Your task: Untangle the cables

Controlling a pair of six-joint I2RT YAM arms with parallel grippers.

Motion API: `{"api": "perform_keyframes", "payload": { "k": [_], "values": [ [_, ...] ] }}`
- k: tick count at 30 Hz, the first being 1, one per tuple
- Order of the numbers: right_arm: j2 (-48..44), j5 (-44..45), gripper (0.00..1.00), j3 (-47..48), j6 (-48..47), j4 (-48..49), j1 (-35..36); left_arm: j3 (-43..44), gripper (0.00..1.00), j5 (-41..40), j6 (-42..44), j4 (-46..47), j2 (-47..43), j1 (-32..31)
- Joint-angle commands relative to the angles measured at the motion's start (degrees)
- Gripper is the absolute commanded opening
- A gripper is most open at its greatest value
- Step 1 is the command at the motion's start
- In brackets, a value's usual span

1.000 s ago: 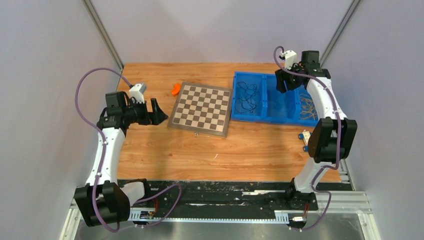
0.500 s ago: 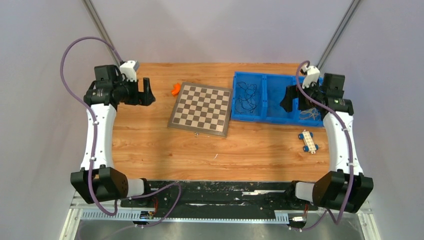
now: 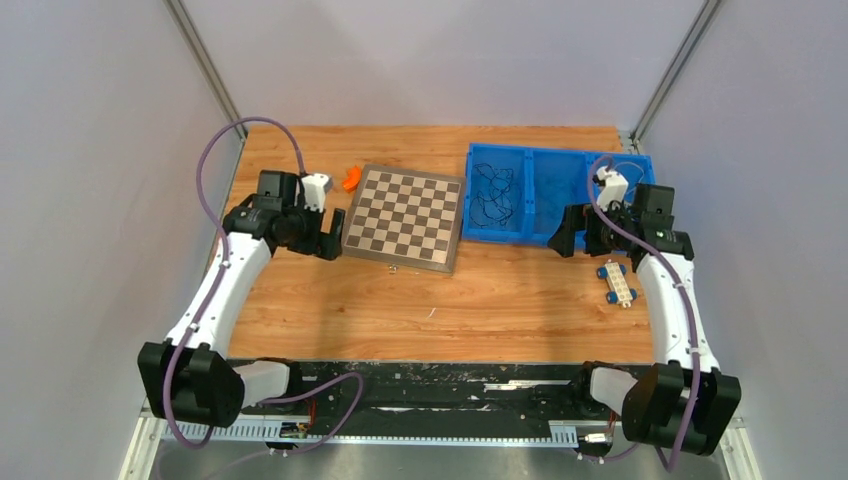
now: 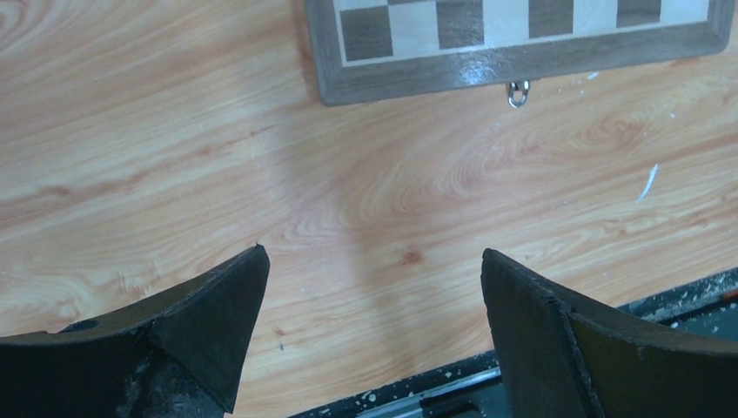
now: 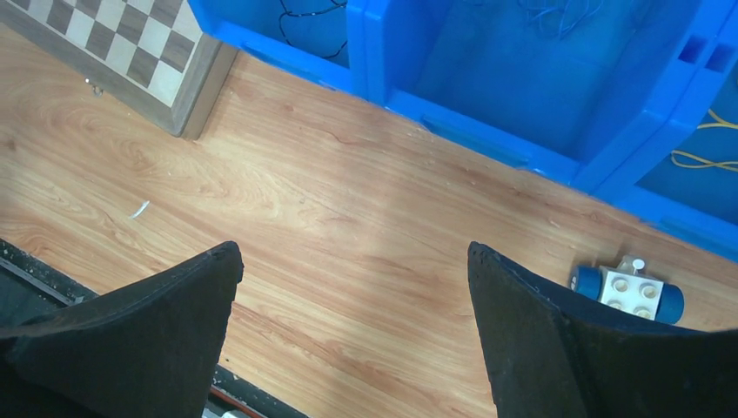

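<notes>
Both my hands are spread wide and hold nothing. My left hand (image 4: 372, 257) hovers over bare desk (image 4: 130, 131) near the edge of the one chessboard (image 4: 522, 26), and my right hand (image 5: 352, 248) over desk just in front of the one blue bin (image 3: 500, 236). Of its three compartments, the left holds black cables (image 3: 493, 195) and the middle faint thin cables (image 5: 557, 10), cut off at the frame. The right holds yellow cables (image 5: 709, 144), hidden from above behind my right arm. The strands are too fine to count. One wheeled toy block (image 5: 628, 292) sits near the bin.
</notes>
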Motion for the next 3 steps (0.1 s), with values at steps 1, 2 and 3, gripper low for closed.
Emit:
{"api": "perform_keyframes", "payload": {
  "k": [1, 2, 3],
  "values": [
    [-2.12, -2.44, 1.0, 0.0, 0.87, 2.78, 0.02, 2.74, 1.0, -2.18, -2.39, 3.96, -0.4, 0.11],
    [-2.32, -2.71, 1.0, 0.1, 0.87, 2.82, 0.08, 3.07, 1.0, -1.96, -2.52, 3.85, 0.04, 0.11],
    [-2.5, -2.94, 1.0, 0.17, 0.87, 2.8, 0.06, 3.76, 1.0, -1.79, -2.62, 3.66, 0.48, 0.1]
  ]
}}
